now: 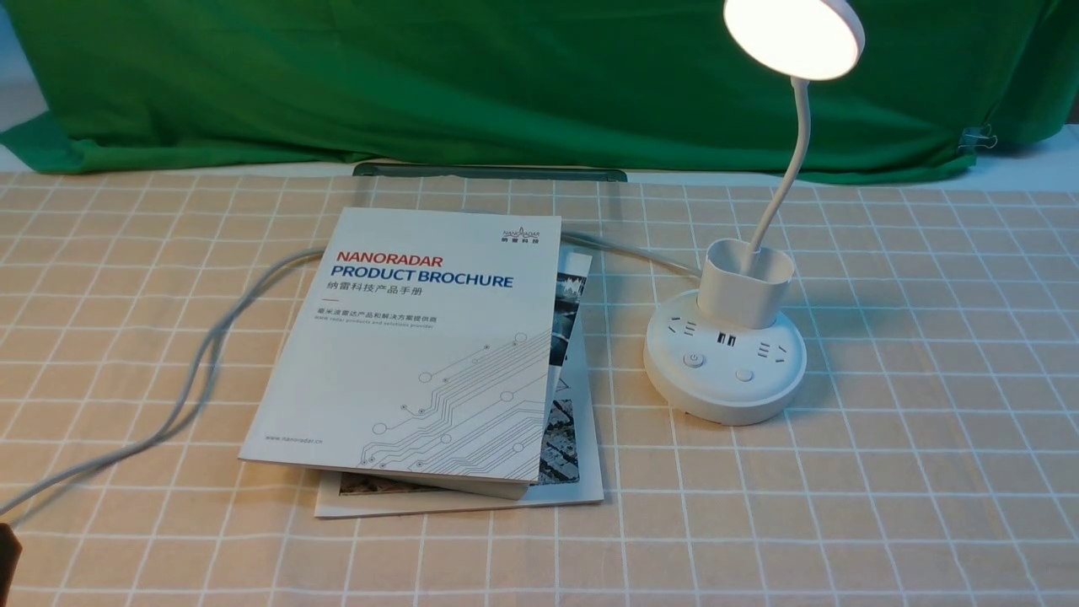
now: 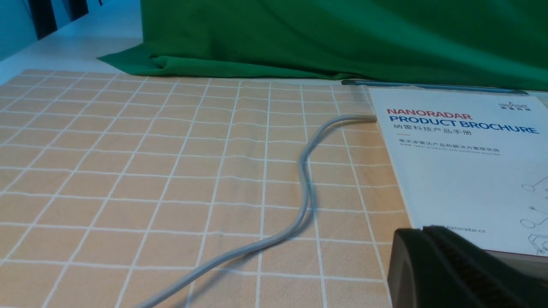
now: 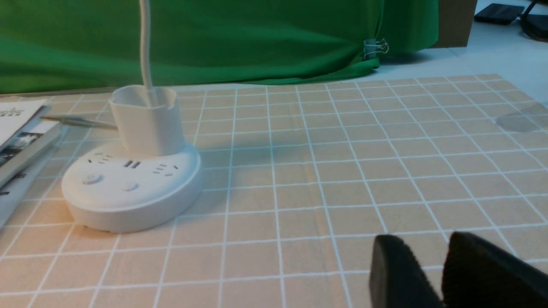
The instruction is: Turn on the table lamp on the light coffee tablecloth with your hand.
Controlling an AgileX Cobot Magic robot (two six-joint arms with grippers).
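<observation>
The white table lamp (image 1: 725, 358) stands on the light coffee tablecloth (image 1: 885, 472), right of centre. Its round disc head (image 1: 792, 35) glows bright. Its base shows two buttons (image 1: 693, 359) at the front. In the right wrist view the lamp (image 3: 132, 184) stands well away from my right gripper (image 3: 421, 241), which is open, empty and low over the cloth. My left gripper (image 2: 421, 231) is shut and empty, in the air, well short of a brochure and to its left. Only a dark bit of it shows at the front view's lower left edge (image 1: 7, 548).
A white "NANORADAR PRODUCT BROCHURE" (image 1: 421, 346) lies on a second booklet (image 1: 582, 455), left of the lamp. The lamp's grey cable (image 1: 202, 354) runs under them and off to the near left. A green cloth (image 1: 506, 76) hangs along the back, with a binder clip (image 1: 978, 139).
</observation>
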